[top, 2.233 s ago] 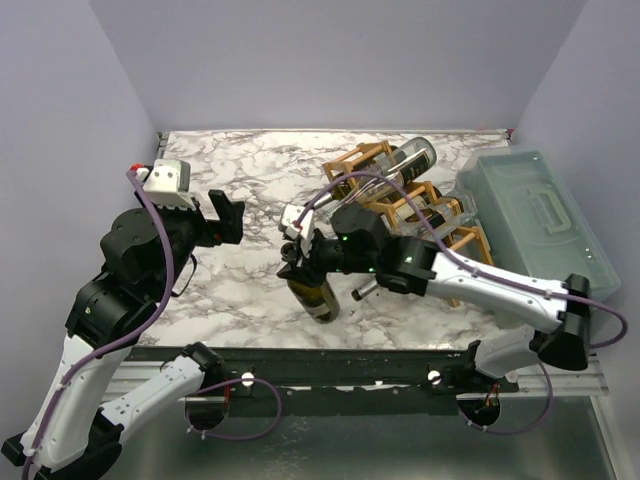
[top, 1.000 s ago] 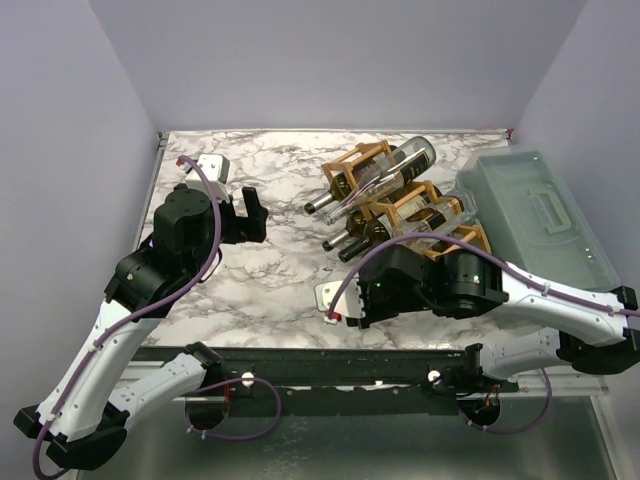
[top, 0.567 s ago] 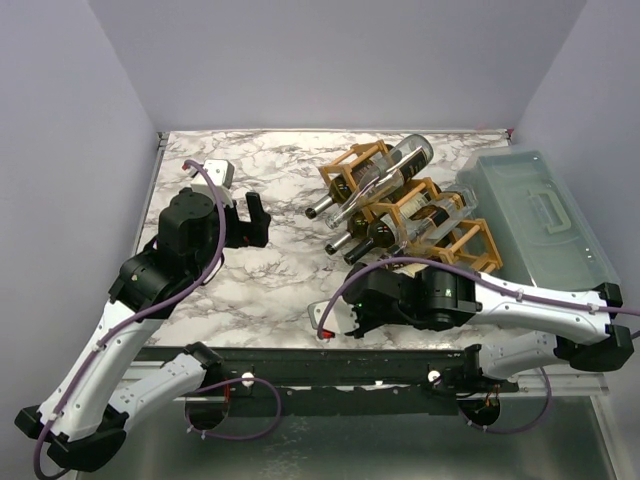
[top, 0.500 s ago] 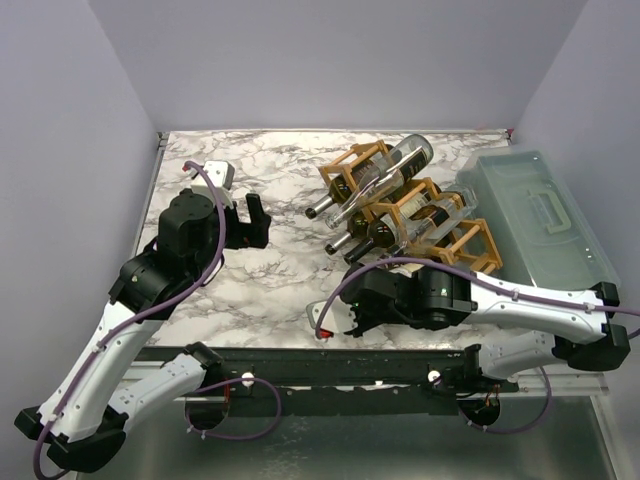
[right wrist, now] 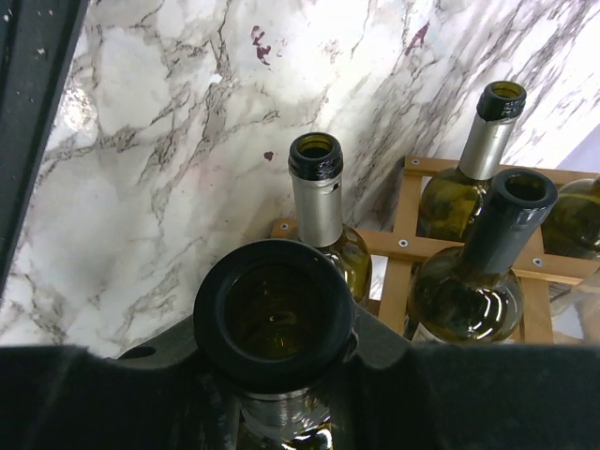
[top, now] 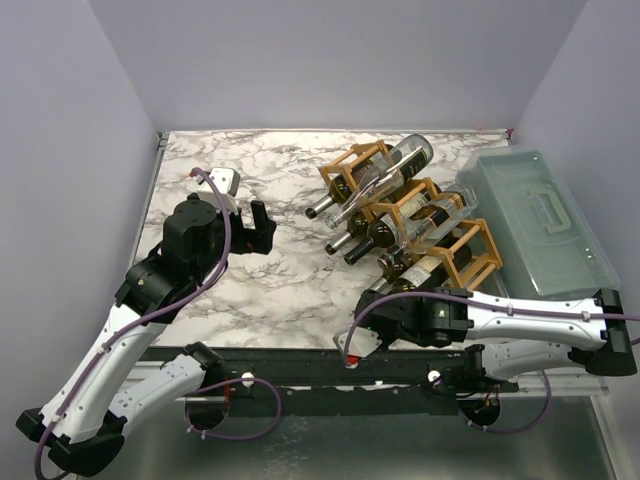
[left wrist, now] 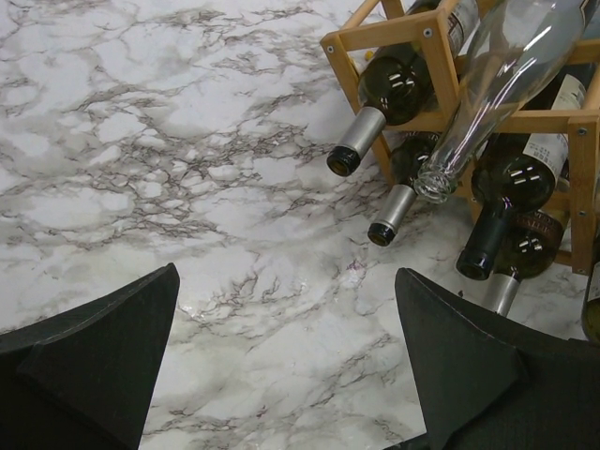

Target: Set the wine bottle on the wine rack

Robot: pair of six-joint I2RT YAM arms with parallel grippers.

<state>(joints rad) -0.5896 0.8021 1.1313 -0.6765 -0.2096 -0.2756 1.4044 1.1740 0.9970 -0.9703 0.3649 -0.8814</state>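
Right wrist: a glossy dark-green glass wine bottle (right wrist: pixel 274 314), round black mouth, is clamped by the right gripper (right wrist: pixel 281 398) near the light wooden lattice rack (right wrist: pixel 450 246); the left gripper (left wrist: pixel 286 366) is spread wide.

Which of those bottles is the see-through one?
The clear glass bottle lying slantwise across the top of the wine rack. You can see the wood through it, while the other bottles are dark green glass tucked into the cells.

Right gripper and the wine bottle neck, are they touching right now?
Touching. The right wrist view shows the right gripper clamped against both sides of the wine bottle just below its mouth, with no gap.
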